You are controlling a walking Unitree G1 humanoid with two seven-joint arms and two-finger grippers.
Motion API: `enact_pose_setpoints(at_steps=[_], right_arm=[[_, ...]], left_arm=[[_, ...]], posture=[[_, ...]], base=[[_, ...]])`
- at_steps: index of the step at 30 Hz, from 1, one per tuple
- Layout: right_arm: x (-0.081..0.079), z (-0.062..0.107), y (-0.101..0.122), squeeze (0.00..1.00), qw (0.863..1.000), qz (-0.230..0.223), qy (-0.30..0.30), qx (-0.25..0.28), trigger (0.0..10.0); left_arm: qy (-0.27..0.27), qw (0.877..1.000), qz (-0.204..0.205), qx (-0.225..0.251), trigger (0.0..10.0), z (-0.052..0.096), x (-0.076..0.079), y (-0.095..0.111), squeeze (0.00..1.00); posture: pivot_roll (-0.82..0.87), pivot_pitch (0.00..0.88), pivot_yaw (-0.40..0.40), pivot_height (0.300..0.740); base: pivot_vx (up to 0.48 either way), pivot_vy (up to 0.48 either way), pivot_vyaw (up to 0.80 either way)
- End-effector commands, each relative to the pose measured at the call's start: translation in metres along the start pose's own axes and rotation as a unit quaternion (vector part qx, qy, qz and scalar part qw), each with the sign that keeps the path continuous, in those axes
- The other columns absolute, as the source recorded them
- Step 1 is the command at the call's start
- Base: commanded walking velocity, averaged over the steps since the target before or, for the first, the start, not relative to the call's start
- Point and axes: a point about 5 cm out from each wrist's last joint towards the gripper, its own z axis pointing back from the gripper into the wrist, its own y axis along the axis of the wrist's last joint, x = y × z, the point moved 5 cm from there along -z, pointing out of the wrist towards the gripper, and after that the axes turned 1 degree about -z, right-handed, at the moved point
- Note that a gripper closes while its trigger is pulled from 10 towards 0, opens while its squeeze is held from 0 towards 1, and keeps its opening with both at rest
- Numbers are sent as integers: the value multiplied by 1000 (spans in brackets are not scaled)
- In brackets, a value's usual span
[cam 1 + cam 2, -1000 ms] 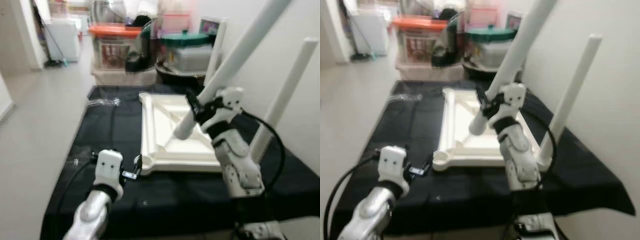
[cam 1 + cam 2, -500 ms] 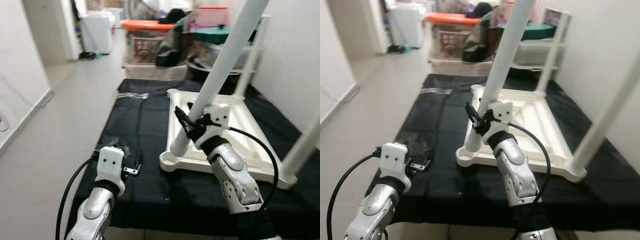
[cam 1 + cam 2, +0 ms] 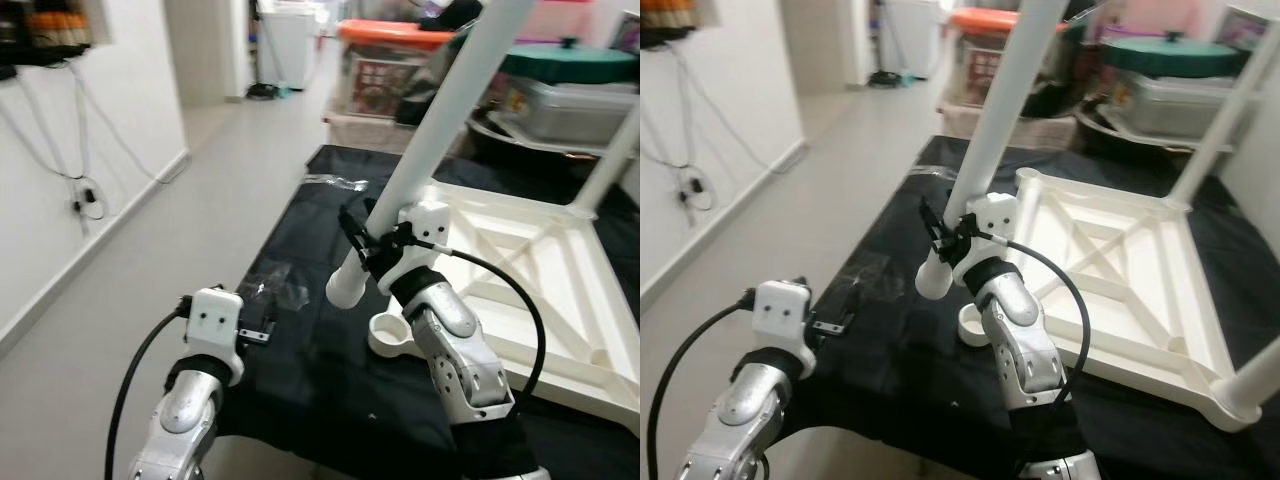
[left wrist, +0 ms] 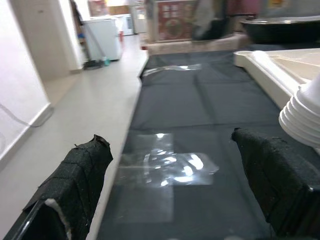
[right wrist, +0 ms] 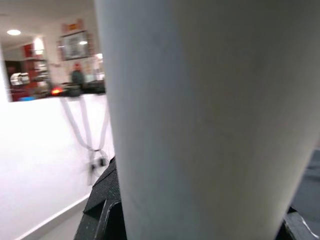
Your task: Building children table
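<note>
Since the earlier frame the camera swung left, and the long white plastic table leg [image 3: 440, 140] has its lower end near the round corner socket [image 3: 390, 333] of the upside-down white plastic tabletop [image 3: 540, 270] on the black-covered worktop [image 3: 290, 330]; right gripper [image 3: 368, 243] pinches it low down, forearm raised, leg tilted; so it could miss the socket or jam crooked; left gripper [image 4: 170, 185] is spread, hovering low over clear plastic wrap [image 4: 165, 165].
</note>
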Motion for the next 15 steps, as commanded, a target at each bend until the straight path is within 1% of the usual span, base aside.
enact_pose_setpoints(at_steps=[1, 4, 8, 15], right_arm=[[1, 0, 3, 0, 1000, 3, -3, 5, 10000], [0, 1, 3, 0, 1000, 8, 0, 5, 10000], [-2, 2, 2, 0, 1000, 18, 3, 3, 10000], [-4, 3, 1, 0, 1000, 13, 3, 0, 10000]], left_arm=[[-1, 1000, -6, -1, 10000, 0, 2, 1, 0], [-2, 1000, -8, -1, 10000, -1, 2, 1, 0], [-2, 1000, -8, -1, 10000, -1, 2, 2, 0], [-2, 1000, -8, -2, 10000, 0, 2, 2, 0]], posture=[[66, 0, -58, 740], [66, 0, -58, 740], [66, 0, -58, 740], [68, 0, -58, 740]], base=[[0, 0, 0], [0, 0, 0], [0, 0, 800], [0, 0, 800]])
